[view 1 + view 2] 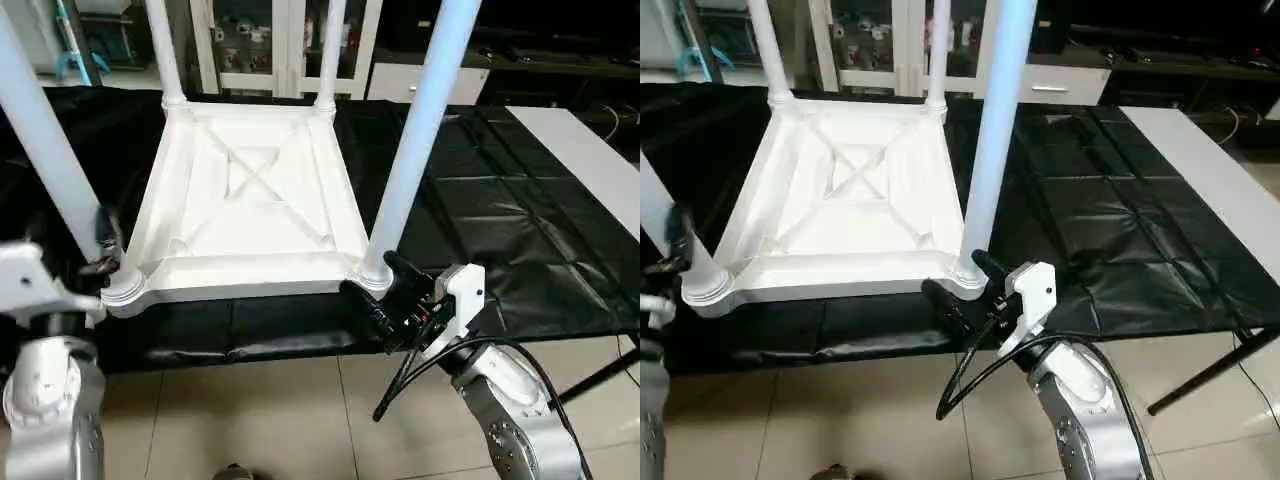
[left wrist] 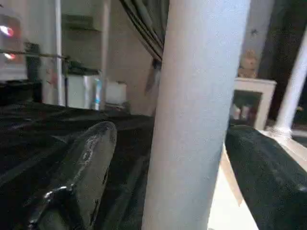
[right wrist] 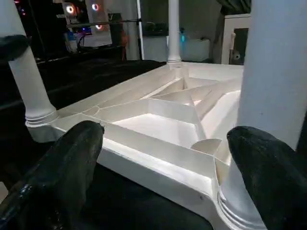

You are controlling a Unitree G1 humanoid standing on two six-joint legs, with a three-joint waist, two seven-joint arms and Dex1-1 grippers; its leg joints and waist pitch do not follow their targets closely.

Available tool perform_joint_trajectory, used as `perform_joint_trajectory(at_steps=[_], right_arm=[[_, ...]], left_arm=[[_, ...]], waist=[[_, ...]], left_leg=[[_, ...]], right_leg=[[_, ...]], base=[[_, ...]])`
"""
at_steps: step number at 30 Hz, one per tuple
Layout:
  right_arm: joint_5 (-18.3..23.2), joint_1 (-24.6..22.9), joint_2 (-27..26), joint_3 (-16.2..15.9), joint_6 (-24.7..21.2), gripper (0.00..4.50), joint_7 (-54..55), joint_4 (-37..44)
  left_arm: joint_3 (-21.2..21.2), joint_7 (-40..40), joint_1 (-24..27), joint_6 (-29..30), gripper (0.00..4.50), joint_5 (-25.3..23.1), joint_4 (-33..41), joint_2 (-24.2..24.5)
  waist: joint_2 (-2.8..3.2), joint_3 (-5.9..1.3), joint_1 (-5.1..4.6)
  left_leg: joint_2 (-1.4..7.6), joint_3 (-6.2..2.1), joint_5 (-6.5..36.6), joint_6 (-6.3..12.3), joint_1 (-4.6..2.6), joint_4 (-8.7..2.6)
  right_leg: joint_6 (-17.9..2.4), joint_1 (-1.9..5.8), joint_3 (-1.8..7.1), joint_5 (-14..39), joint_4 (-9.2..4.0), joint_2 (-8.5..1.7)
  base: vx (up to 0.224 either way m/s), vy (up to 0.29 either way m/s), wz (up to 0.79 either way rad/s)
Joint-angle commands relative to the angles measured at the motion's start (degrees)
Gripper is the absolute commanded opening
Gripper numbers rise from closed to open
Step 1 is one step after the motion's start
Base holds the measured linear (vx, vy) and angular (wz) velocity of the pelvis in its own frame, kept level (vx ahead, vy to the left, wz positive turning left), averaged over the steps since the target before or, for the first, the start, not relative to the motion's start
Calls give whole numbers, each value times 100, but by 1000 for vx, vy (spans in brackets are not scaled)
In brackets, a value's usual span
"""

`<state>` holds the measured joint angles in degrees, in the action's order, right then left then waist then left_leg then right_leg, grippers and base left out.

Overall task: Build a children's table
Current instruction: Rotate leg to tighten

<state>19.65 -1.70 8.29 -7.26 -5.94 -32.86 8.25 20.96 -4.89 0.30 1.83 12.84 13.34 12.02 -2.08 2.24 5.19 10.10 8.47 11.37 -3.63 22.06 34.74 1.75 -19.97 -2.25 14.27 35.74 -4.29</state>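
No readable brand, label or writing anywhere on the parts or tools.

Children's table: white plastic rectangular top [image 1: 250, 200], upside down on the desk, ribbed X-braced underside facing up. Four white tapered tube legs stand upright in the round corner sockets: far-left leg [image 1: 165, 50], far-right leg [image 1: 331, 50], near-left leg [image 1: 45, 140], near-right leg [image 1: 420, 130]. The near edge of the top sits close to the desk's front edge.

Left tool [image 1: 108, 245]: at the base of the near-left leg, just above its socket. In the left wrist view the leg runs between the two black fingers [image 2: 91, 163] with visible space on both sides, so the fingers are spread and not clamping.

Right tool [image 1: 372, 285]: at the near-right corner, jaws wide apart. One finger lies by the socket at the leg base, the other along the front edge of the top; contact can't be confirmed. Right wrist view shows both fingers [image 3: 67, 167] spread, with the rim and socket between them.

Desk [image 1: 500, 210]: large work surface under a black creased cover. A bare white desk top [image 1: 590, 160] adjoins it on the right.

Room: beige tiled floor [image 1: 300, 420] in front, white glass-door cabinets [image 1: 270, 40] behind. A black cable [image 1: 410, 375] loops off the right forearm.
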Motion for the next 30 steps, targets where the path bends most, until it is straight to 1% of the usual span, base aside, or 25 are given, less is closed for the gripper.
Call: perform_joint_trajectory(at_steps=[1,2,3,4,5,8,9,11,12,13,14,15,16,17,18,19,20,21,22,23,24,27,28,29,30], right_arm=[[18,25,16,54,41,450,33,27],[16,30,12,52,42,450,32,23],[13,41,5,47,45,450,34,12],[9,50,1,40,54,450,36,3],[10,53,-3,37,55,450,36,2],[64,40,-8,33,54,450,-17,23],[118,16,-2,23,40,450,-75,59],[173,-13,2,15,22,450,-140,100],[201,-26,13,8,-3,450,-173,123],[292,-78,70,-25,-87,450,-304,212],[438,-143,194,-86,-242,450,-526,351],[444,-145,201,-89,-250,450,-537,358],[471,-155,227,-100,-283,450,-577,385],[539,-156,315,-137,-409,450,-695,442],[551,-153,351,-153,-444,450,-738,452],[565,-149,399,-172,-481,450,-790,459],[585,-142,469,-190,-542,450,-863,468],[585,-138,488,-193,-559,450,-878,469],[555,-106,622,-205,-654,450,-966,470],[555,-106,622,-205,-654,450,-966,470],[523,-70,726,-196,-693,450,-999,458],[536,-58,800,-196,-745,450,-1034,487],[543,-75,841,-198,-769,450,-1060,528],[542,-88,860,-204,-776,450,-1070,547],[542,-102,870,-212,-783,450,-1073,566]], left_arm=[[75,-136,-158,147,427,123,-152,110],[75,-170,-212,175,438,155,-208,157],[54,-233,-301,249,444,174,-305,257],[64,-226,-405,334,447,200,-389,304],[56,-239,-454,330,447,184,-426,336],[37,-268,-563,352,447,199,-471,383],[25,-305,-608,394,447,237,-479,412],[16,-351,-647,450,447,295,-491,446],[9,-369,-651,470,447,307,-491,457],[-22,-429,-664,575,447,358,-495,498],[-60,-458,-658,653,447,377,-499,515],[-62,-459,-657,655,447,376,-499,516],[-71,-463,-653,665,447,372,-502,518],[-83,-485,-645,686,447,361,-510,516],[-79,-486,-646,684,447,364,-513,509],[-80,-493,-643,697,447,383,-514,507],[-92,-505,-634,697,430,383,-512,513],[-94,-509,-633,705,430,392,-510,512],[-110,-531,-622,764,418,428,-489,516],[-110,-531,-622,764,411,428,-489,516],[-110,-550,-626,839,401,493,-470,516],[-112,-578,-637,934,373,543,-455,533],[-104,-572,-640,991,355,560,-438,522],[-98,-560,-638,1016,355,566,-428,513],[-97,-558,-637,1031,346,570,-424,509]], waist=[[146,-247,1],[137,-245,-2],[154,-246,3],[156,-249,-2],[163,-246,3],[157,-247,0],[189,-253,7],[167,-252,5],[169,-253,7],[181,-253,8],[179,-253,12],[179,-255,15],[175,-252,9],[211,-250,14],[184,-252,13],[185,-245,15],[184,-244,17],[184,-242,19],[178,-241,23],[182,-243,30],[177,-240,30],[177,-246,30],[174,-243,26],[173,-247,27],[174,-246,30]], left_leg=[[276,-117,1419,-308,-147,-569],[274,-114,1409,-304,-141,-570],[280,-117,1423,-317,-149,-576],[278,-115,1441,-334,-153,-574],[275,-111,1476,-342,-155,-576],[284,-114,1464,-340,-148,-580],[282,-113,1465,-343,-152,-576],[284,-116,1471,-324,-144,-579],[286,-116,1455,-318,-146,-578],[284,-114,1462,-311,-148,-575],[287,-115,1466,-300,-149,-573],[290,-122,1443,-272,-150,-573],[291,-117,1404,-258,-139,-570],[288,-124,1411,-265,-139,-575],[290,-121,1410,-249,-141,-570],[292,-118,1446,-251,-140,-574],[293,-117,1485,-253,-142,-576],[294,-118,1499,-256,-142,-577],[293,-113,1508,-253,-141,-575],[296,-115,1516,-258,-145,-575],[297,-114,1486,-257,-141,-575],[293,-112,1423,-256,-139,-564],[290,-111,1404,-243,-136,-566],[291,-111,1390,-235,-135,-563],[294,-113,1355,-228,-136,-562]], right_leg=[[-688,41,198,-346,-373,-303],[-697,46,198,-360,-373,-306],[-709,42,195,-356,-369,-308],[-718,41,195,-358,-362,-307],[-727,41,198,-323,-368,-311],[-749,53,199,-345,-368,-323],[-763,52,201,-353,-363,-328],[-780,63,199,-357,-364,-328],[-789,61,198,-372,-363,-330],[-797,61,199,-379,-363,-326],[-803,60,200,-390,-361,-329],[-799,76,194,-442,-359,-319],[-804,74,197,-496,-356,-324],[-811,74,195,-483,-355,-327],[-821,79,196,-470,-361,-332],[-840,75,199,-405,-367,-333],[-859,75,199,-336,-373,-334],[-860,76,200,-301,-376,-337],[-871,74,205,-252,-379,-341],[-875,75,204,-231,-378,-342],[-879,73,206,-242,-381,-342],[-903,73,206,-263,-374,-346],[-909,74,202,-284,-374,-335],[-912,77,202,-306,-371,-338],[-913,78,201,-349,-368,-339]], base=[[0,0,0],[0,0,0],[0,0,0],[0,0,0],[0,0,0],[0,0,0],[0,0,0],[0,0,0],[0,0,0],[0,0,0],[0,0,0],[0,0,0],[0,0,0],[0,0,0],[0,0,0],[0,0,0],[0,0,0],[0,0,0],[0,0,0],[0,0,0],[0,0,0],[0,0,0],[0,0,0],[0,0,0],[0,0,0]])
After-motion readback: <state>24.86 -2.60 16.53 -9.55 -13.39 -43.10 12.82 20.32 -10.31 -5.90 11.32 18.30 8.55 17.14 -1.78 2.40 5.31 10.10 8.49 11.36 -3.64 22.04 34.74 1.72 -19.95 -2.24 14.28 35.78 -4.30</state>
